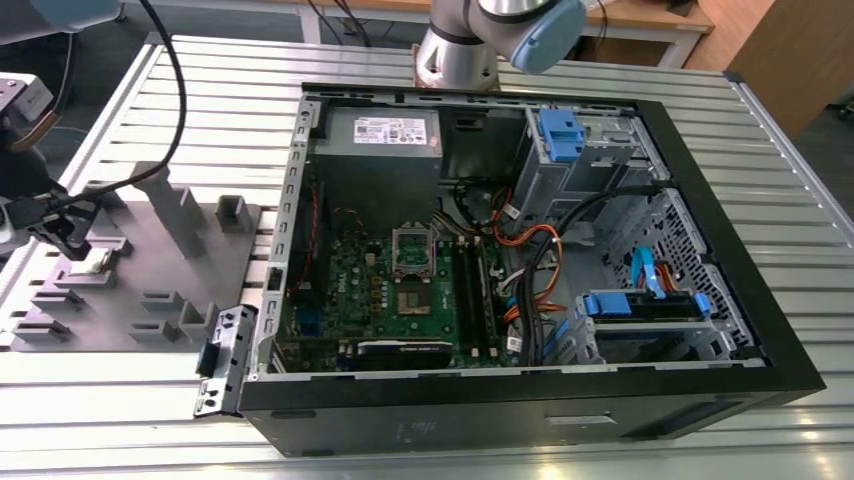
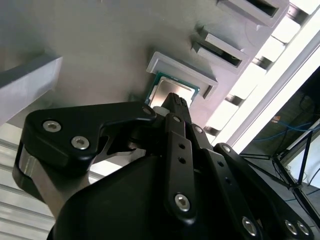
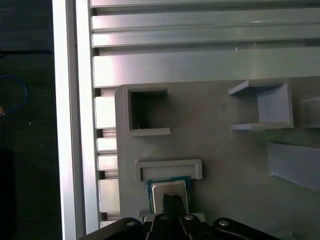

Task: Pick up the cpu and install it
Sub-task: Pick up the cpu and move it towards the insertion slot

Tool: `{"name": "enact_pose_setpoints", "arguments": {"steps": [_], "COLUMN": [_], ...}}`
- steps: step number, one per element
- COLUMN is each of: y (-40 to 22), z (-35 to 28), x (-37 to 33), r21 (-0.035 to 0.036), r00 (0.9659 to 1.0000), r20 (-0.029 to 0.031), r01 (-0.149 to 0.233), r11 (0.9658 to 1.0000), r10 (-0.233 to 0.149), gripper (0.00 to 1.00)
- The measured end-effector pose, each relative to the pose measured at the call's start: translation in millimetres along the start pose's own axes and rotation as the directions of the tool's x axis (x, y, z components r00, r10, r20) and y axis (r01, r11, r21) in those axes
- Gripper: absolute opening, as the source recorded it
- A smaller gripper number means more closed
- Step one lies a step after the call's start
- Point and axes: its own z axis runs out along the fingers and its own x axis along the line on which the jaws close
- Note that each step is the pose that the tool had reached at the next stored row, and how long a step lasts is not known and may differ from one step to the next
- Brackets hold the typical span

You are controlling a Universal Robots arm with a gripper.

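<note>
Sitting in a pocket of the grey fixture plate (image 3: 225,150), the cpu (image 3: 160,192) lies directly under the gripper (image 2: 174,100), which is shut and empty.

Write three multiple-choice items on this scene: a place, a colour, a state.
1. Where does the cpu lie? A in the socket; B on the grey plate; C on the floor.
2. What colour is the circuit board? A green; B red; C white.
3. How is the computer case? A upside down; B shut by a panel; C lying with its side open.
Key: 1 B, it sits on the plate, outside the case; 2 A, green shows inside the case; 3 C, its inner parts are in plain sight.
</note>
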Motion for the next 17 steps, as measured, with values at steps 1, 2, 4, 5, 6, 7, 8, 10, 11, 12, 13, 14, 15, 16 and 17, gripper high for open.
{"name": "enact_pose_setpoints", "arguments": {"steps": [1, 2, 4, 5, 6, 7, 8, 10, 11, 12, 13, 14, 15, 16, 17], "y": [-0.1, -0.1, -0.1, -0.1, -0.1, -0.1, -0.1, -0.1, -0.1, -0.1, -0.1, -0.1, -0.1, -0.1, -0.1], "z": [0.4, 0.7, 0.9, 0.8, 0.8, 0.9, 0.9, 0.9, 0.9, 1.0, 1.0, 1.0, 1.0, 1.1, 1.1], "x": [-0.5, -1.1, -1.3, -1.3, -1.3, -1.4, -1.4, -1.4, -1.4, -1.4, -1.4, -1.4, -1.4, -1.4, -1.4], "r21": [0.0012, 0.0017, 0.0018, 0.0019, 0.0020, 0.0020, 0.0020, 0.0020, 0.0020, 0.0020, 0.0019, 0.0020, 0.0020, 0.0020, 0.0020], "r00": [1.0000, 1.0000, 1.0000, 1.0000, 1.0000, 1.0000, 1.0000, 1.0000, 1.0000, 1.0000, 1.0000, 1.0000, 1.0000, 1.0000, 1.0000], "r20": [0.0001, 0.0001, 0.0001, -0.0001, -0.0001, 0.0000, -0.0001, -0.0001, -0.0001, 0.0000, 0.0000, 0.0000, -0.0001, 0.0000, 0.0000], "r01": [0.000, 0.001, 0.001, 0.001, 0.001, 0.001, 0.001, 0.001, 0.001, 0.001, 0.001, 0.001, 0.001, 0.001, 0.001], "r11": [1.0000, 1.0000, 1.0000, 1.0000, 1.0000, 1.0000, 1.0000, 1.0000, 1.0000, 1.0000, 1.0000, 1.0000, 1.0000, 1.0000, 1.0000], "r10": [0.000, -0.001, -0.001, -0.001, -0.001, -0.001, -0.001, -0.001, -0.001, -0.001, -0.001, -0.001, -0.001, -0.001, -0.001], "gripper": [0.11, 0.11, 0.11, 0.11, 0.11, 0.11, 0.11, 0.11, 0.11, 0.11, 0.11, 0.11, 0.11, 0.17, 0.23]}}
